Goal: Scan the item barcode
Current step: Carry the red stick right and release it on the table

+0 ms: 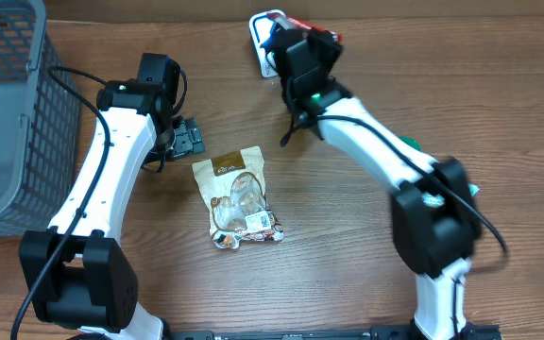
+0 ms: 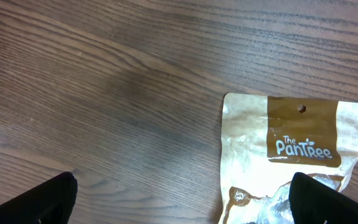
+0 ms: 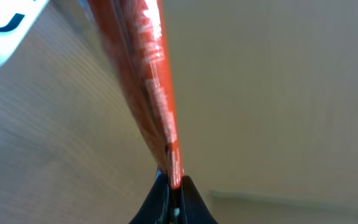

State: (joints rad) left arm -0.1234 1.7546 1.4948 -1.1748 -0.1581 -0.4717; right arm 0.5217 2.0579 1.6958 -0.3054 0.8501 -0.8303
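My right pincer (image 3: 174, 186) is closed on a thin red packet (image 3: 157, 81) and grips it by its edge. In the wrist view I see the packet edge-on. It is held at the far side of the bench (image 1: 338, 255), near a white and blue object (image 1: 261, 40). My left pincer (image 2: 182, 196) is wide open and holds nothing. It hangs just beside the top of a brown snack pouch (image 1: 239, 194), which lies flat on the bench. A grey basket (image 1: 8, 113) stands beyond the left arm.
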